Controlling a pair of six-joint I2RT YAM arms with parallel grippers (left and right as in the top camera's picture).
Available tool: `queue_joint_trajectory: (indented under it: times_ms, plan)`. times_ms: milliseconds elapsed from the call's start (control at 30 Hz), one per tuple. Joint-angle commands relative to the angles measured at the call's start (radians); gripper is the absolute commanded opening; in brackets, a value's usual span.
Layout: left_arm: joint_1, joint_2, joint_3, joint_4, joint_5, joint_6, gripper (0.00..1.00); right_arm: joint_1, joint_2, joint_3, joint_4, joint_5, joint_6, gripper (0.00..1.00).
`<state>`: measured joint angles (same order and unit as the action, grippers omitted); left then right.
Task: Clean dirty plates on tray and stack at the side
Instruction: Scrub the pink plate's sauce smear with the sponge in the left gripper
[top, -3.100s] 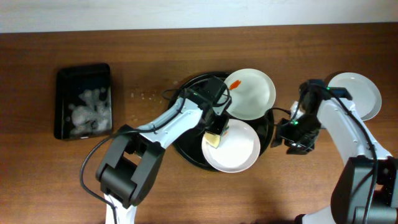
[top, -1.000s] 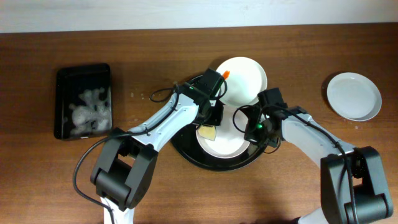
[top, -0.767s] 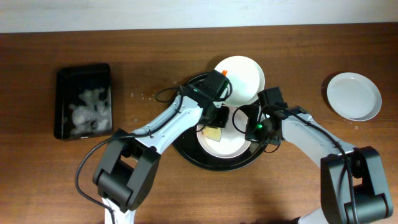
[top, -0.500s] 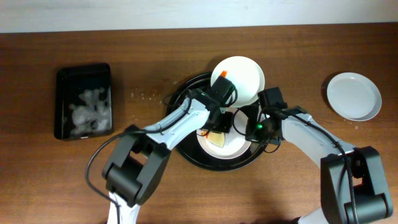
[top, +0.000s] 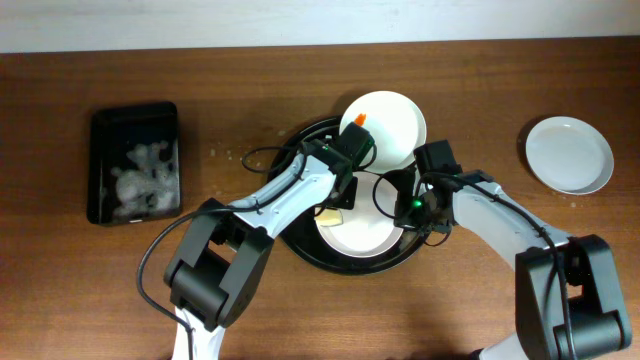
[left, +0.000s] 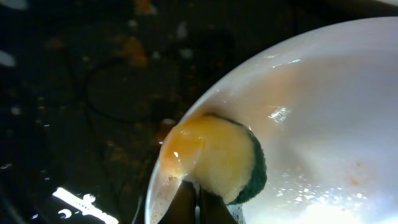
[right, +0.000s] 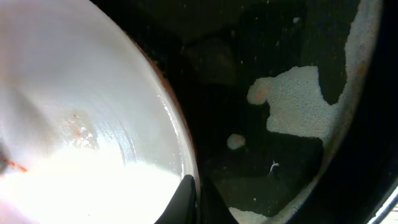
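Observation:
The round black tray (top: 300, 235) holds one white plate (top: 360, 232), which bears faint orange specks (left: 354, 182). My left gripper (top: 338, 203) is shut on a yellow and green sponge (left: 214, 158) pressed on that plate's left rim (left: 186, 124). Pinching the plate's right rim (right: 177, 134) is my right gripper (top: 398, 208), one finger inside and one outside. A second plate (top: 392, 128) leans on the tray's far rim with an orange smear (top: 360, 118) at its left edge. Beside the table's right edge lies a third white plate (top: 570, 155) that looks clean.
A smaller black rectangular tray (top: 135, 120) with white soap suds stands at the far left. White foam patches (right: 298, 102) lie on the round tray's wet floor. Crumbs (top: 228, 153) dot the wood left of the round tray.
The sponge has slid left across the plate to its left rim. The right gripper has taken hold of the plate's right rim, and the leaning plate has stayed put.

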<state>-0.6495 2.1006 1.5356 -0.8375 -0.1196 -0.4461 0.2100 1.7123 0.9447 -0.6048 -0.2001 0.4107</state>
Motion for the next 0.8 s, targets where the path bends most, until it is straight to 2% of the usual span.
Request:
queue_joint_trajectory:
  times_ms: [0,233,433,567,767]
  plan:
    - [0.026,0.025,0.031,-0.070,-0.227,-0.009,0.00,-0.009,0.014,0.013,-0.027,0.076,-0.010,0.04]
    - [0.027,0.025,0.184,-0.178,-0.333,-0.008,0.00,-0.009,0.014,0.013,-0.042,0.101,-0.010,0.04]
    - [0.048,0.025,0.194,-0.196,-0.328,-0.008,0.00,-0.009,-0.003,0.029,-0.061,0.113,-0.018,0.04]
    - [0.064,0.025,0.194,-0.180,-0.239,-0.008,0.00,-0.008,-0.053,0.106,-0.155,0.158,-0.065,0.04]
    - [0.116,0.025,0.194,-0.123,0.031,0.060,0.00,-0.005,-0.079,0.257,-0.317,0.244,-0.140,0.04]
